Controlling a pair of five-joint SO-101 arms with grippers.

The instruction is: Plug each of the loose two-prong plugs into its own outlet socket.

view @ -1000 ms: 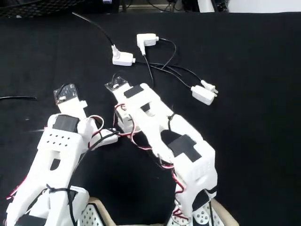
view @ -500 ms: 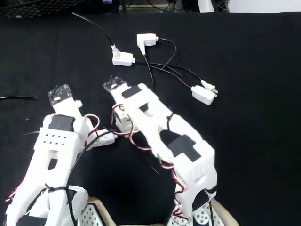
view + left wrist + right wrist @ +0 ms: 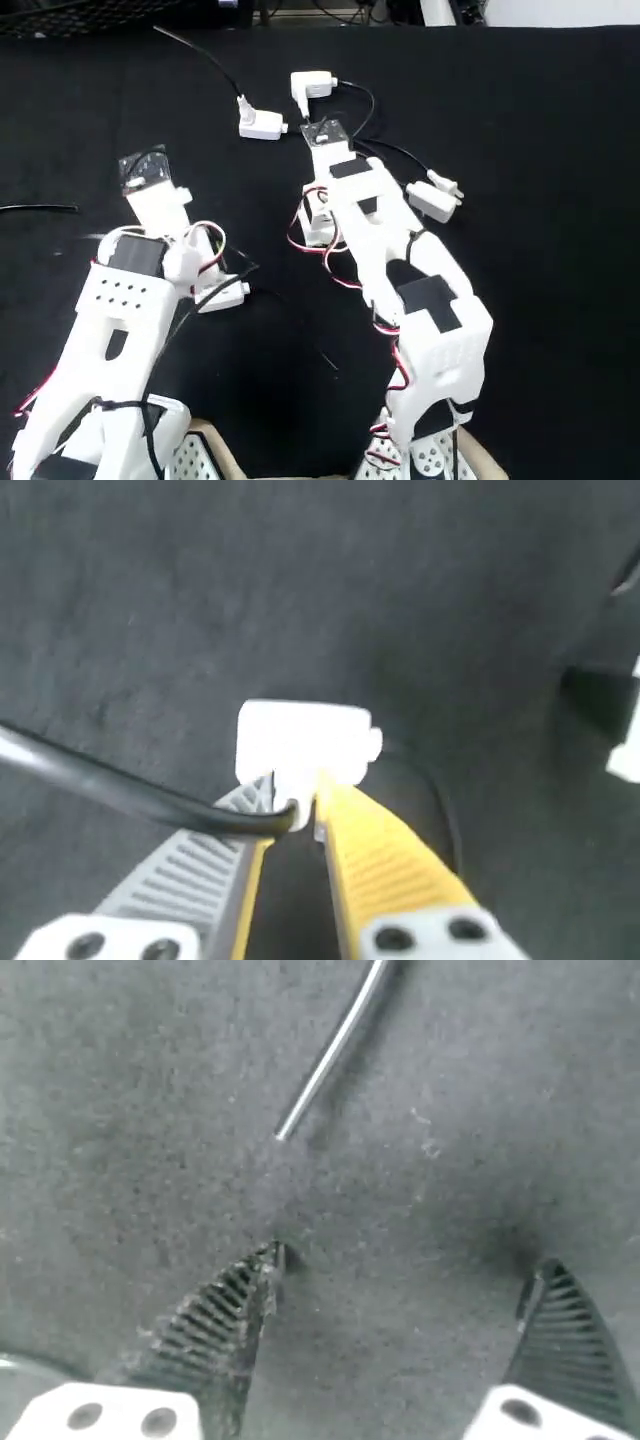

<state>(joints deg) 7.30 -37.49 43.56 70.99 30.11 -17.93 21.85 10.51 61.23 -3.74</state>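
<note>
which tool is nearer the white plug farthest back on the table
Right. The right tool sits open just in front of that plug; the left tool, shut on another plug, is well off to the side.

White arms (image 3: pixel 120 330), red wires (image 3: pixel 296 228); left tool (image 3: pixel 295 808) yellow-grey

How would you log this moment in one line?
left gripper: shut on white plug | right gripper: open over black cloth | black cord: lying near right gripper

Spread hand (image 3: pixel 408 1263) over cloth (image 3: pixel 130 1100), cable (image 3: pixel 330 1055)
</note>
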